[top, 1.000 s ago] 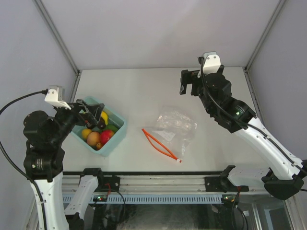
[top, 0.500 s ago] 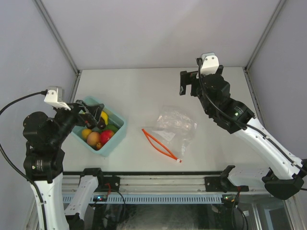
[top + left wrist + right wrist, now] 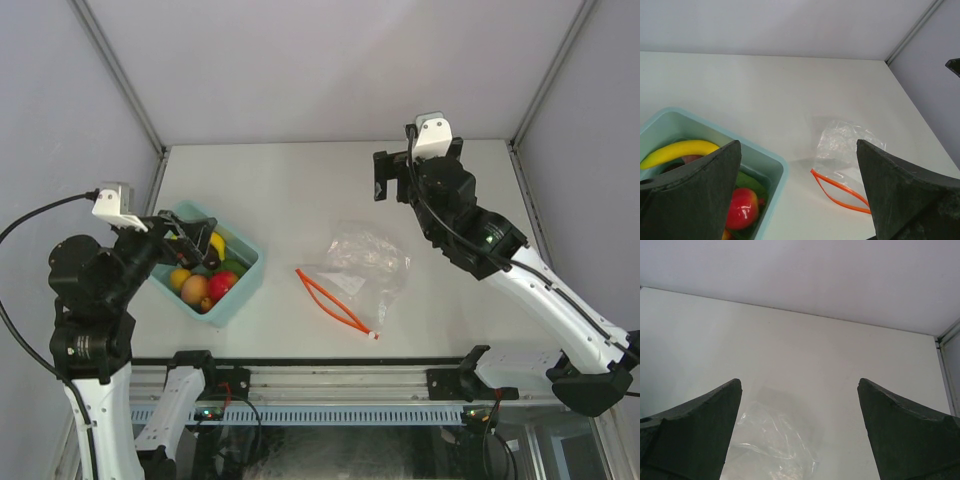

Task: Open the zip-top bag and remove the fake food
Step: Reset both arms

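Left gripper hangs over the far end of the light blue bin, jaws spread wide and released, gripping nothing. Right gripper is likewise released, fingers far apart. It is held up over the far right part of the table, well apart from the zip-top bag. From the top I note the bag lying flat and crinkled on the table, right of centre, between the two arms and touched by neither. Its red-orange zip strip runs along the edge that faces the bin and the near side. The two sides of the strip are parted into a narrow loop, so I read the mouth as open. Small white slider sits at the near end of the strip. Fake food lies in the bin at the left of the table: yellow banana at the far side, red apple toward the near side, orange-peach fruit just beside the apple, a green piece against the wall nearest the bag. A dark piece under the left fingers I cannot make out. Through the right wrist camera I see only the bag's far end, low in the frame between the fingers.
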`<state>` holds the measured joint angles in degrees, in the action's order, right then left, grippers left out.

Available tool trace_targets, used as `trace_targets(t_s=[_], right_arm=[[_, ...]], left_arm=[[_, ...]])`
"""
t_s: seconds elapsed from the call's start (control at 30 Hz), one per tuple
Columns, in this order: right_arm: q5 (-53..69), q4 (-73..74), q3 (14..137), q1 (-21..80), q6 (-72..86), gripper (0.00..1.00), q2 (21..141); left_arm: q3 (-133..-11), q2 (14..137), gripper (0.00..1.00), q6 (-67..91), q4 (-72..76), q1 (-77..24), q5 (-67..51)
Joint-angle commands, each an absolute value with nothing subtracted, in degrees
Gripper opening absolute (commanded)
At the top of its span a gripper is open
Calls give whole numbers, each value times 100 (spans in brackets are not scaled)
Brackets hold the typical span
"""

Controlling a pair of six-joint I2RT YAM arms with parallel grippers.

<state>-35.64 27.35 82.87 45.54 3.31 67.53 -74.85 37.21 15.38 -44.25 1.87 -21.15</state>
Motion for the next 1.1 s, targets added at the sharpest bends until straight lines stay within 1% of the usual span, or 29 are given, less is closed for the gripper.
trace_targets(t_s=[0.0,1.07], right_arm=[[-3664,2469,8275,4631,172,99,6592],[-3806,2433,8206,4684,149,99,6539]], left_arm=[[-7383,3643,100,1415,-4236,168,-2075],[-7318,3570,100,1430,-4202,170,-2081]])
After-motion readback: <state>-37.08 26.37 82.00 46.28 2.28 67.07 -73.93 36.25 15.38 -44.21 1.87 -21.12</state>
